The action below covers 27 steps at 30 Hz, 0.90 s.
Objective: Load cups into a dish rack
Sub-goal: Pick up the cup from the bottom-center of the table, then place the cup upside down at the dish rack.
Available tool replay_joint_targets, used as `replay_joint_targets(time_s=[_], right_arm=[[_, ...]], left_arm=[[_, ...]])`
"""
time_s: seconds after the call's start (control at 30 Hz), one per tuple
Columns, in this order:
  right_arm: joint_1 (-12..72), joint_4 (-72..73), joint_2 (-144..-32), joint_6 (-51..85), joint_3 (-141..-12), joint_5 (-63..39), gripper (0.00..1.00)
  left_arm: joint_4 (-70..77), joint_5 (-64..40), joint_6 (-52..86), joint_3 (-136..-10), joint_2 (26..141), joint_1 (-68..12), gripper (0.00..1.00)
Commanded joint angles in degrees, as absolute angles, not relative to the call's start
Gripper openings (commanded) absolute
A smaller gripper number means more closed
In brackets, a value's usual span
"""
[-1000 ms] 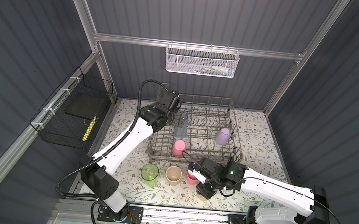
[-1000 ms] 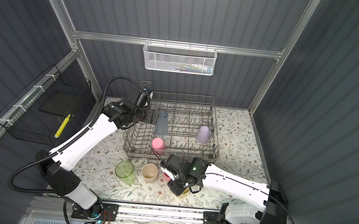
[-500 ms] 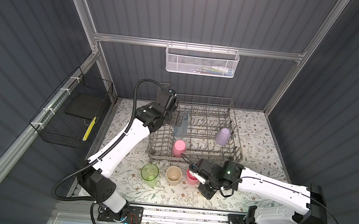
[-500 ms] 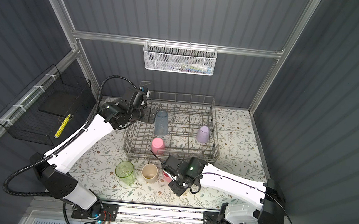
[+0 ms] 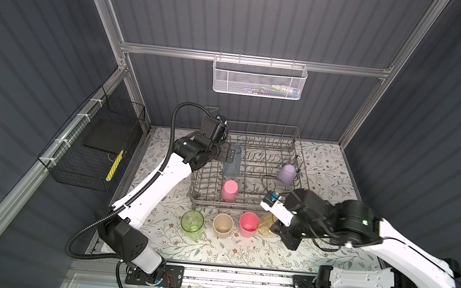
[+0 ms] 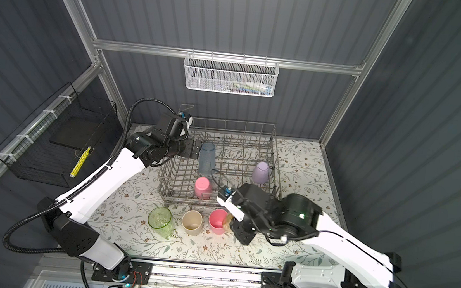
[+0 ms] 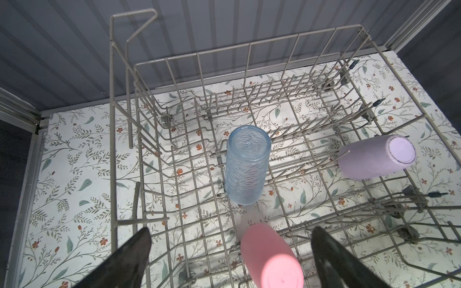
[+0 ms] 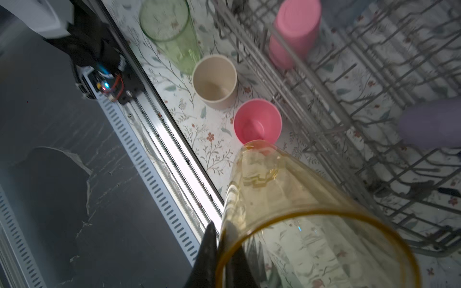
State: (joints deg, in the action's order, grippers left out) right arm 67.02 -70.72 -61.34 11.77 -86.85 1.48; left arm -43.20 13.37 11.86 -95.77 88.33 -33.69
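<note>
Left wrist view shows the left jaws spread wide and empty above the dish rack (image 7: 249, 47), which holds a blue cup (image 7: 245, 164) standing upside down, an inverted pink cup (image 7: 272, 259) and a lavender cup (image 5: 286, 175) leaning on the tines at the rack's right side. In both top views a green cup (image 5: 192, 224), a beige cup (image 5: 223, 225) and a second pink cup (image 5: 248, 225) stand upright in a row on the table (image 5: 240, 256) in front of the rack. Rightmost, the right jaws are clenched on the rim of a tilted amber cup (image 8: 299, 199), just beside that second pink cup.
</note>
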Motion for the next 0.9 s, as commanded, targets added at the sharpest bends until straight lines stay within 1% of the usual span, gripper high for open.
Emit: replay_joint_targets(time_s=[0.0, 0.1, 0.17, 0.2, 0.27, 0.37, 0.47, 0.57, 0.67, 0.73, 0.87], right_arm=[[64.07, -63.09, -55.1, 7.95, -87.43, -0.41, 0.0], [56.34, -50.43, -48.61, 8.09, -82.21, -7.14, 0.0], [48.64, -44.33, -45.46, 9.83, -78.5, -11.91, 0.0], [46.2, -41.9, -44.41, 10.9, -76.91, -14.45, 0.0], [38.13, -35.85, -43.14, 14.44, -73.25, -23.69, 0.0], [30.18, -25.72, -43.86, 21.91, -67.57, -35.4, 0.0], [25.32, -14.01, -45.52, 29.82, -61.83, -43.1, 0.0], [21.03, -0.8, -46.87, 38.19, -56.32, -48.65, 0.0], [15.59, 18.04, -48.99, 51.09, -49.68, -53.94, 0.0], [13.0, 29.36, -51.5, 59.36, -46.95, -56.37, 0.0], [11.36, 43.38, -55.69, 68.18, -44.58, -57.59, 0.0]], left_arm=[[-39.07, 7.2, 12.35, -93.31, 85.74, -33.02, 1.0], [-34.11, -0.53, 13.56, -90.85, 84.63, -32.48, 1.0], [-30.32, -5.87, 14.44, -89.3, 83.68, -32.01, 0.99], [-28.67, -8.49, 14.82, -88.78, 83.39, -31.89, 0.99], [-24.39, -13.46, 15.84, -87.24, 82.77, -31.73, 0.99], [-18.78, -23.43, 16.87, -85.45, 82.85, -31.53, 0.99], [-14.58, -28.9, 18.02, -83.91, 82.89, -31.55, 0.99], [-9.63, -32.59, 18.34, -81.51, 82.02, -31.42, 0.99], [-4.56, -37.65, 19.58, -77.75, 81.47, -31.21, 1.0], [-1.92, -40.53, 20.8, -76.87, 81.62, -31.16, 1.0], [0.65, -44.51, 22.17, -76.05, 82.33, -31.2, 1.0]])
